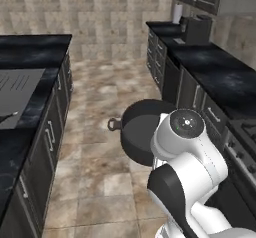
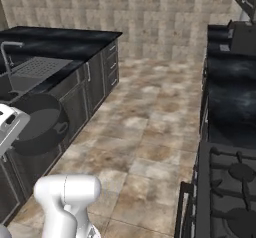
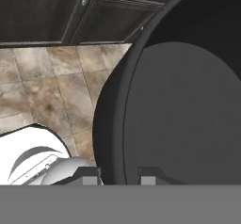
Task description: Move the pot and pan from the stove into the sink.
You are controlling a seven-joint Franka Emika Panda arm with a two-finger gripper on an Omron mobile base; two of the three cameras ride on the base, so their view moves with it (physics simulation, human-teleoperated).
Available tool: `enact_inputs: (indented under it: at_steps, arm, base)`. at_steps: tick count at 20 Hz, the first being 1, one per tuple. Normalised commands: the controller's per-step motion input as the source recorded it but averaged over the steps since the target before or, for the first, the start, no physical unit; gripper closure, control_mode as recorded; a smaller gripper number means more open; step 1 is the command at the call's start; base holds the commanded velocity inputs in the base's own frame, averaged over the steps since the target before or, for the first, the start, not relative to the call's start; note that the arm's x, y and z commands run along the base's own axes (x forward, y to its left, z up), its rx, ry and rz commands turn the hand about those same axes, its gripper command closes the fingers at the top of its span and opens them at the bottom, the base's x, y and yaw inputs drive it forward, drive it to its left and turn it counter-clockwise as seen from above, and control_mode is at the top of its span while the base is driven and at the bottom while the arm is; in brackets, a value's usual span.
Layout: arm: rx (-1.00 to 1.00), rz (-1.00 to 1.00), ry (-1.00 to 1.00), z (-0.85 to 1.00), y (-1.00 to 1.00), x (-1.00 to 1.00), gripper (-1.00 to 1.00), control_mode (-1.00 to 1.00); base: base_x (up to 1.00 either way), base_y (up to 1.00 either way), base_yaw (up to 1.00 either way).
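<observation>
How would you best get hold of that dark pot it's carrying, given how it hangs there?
By the rim wall, from the open side. The pot is tipped so its mouth faces the hand, and the gripper is shut on that thin wall, one fingertip inside, one outside. The small loop handle looks too small to pinch.

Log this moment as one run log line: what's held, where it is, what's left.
held: pot in shut gripper, jaws on its rim | where: carried above floor between counters | sink: ahead, not reached | next: lower pot into sink
</observation>
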Motion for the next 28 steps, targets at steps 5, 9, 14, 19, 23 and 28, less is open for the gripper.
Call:
enact_inputs:
  at_steps: [5,9,14,19,23,28]
  arm:
    - [0.0,0.0,0.0,0.0,0.0,0.0,1.0,1.0]
    - [0.0,0.0,0.0,0.0,0.0,0.0,1.0,1.0]
    - [0.0,0.0,0.0,0.0,0.0,0.0,1.0,1.0]
    - [0.0,0.0,0.0,0.0,0.0,0.0,1.0,1.0]
    - [0.0,0.0,0.0,0.0,0.0,0.0,1.0,1.0]
    - [0.0,0.0,0.0,0.0,0.0,0.0,1.0,1.0]
  base:
    - [-0.05,0.0,0.5]
    - [-0.05,0.0,0.5]
    - [-0.05,0.0,0.5]
    - [-0.05,0.0,0.5]
    - [-0.05,0.0,0.5]
    - [-0.06,0.0,0.5]
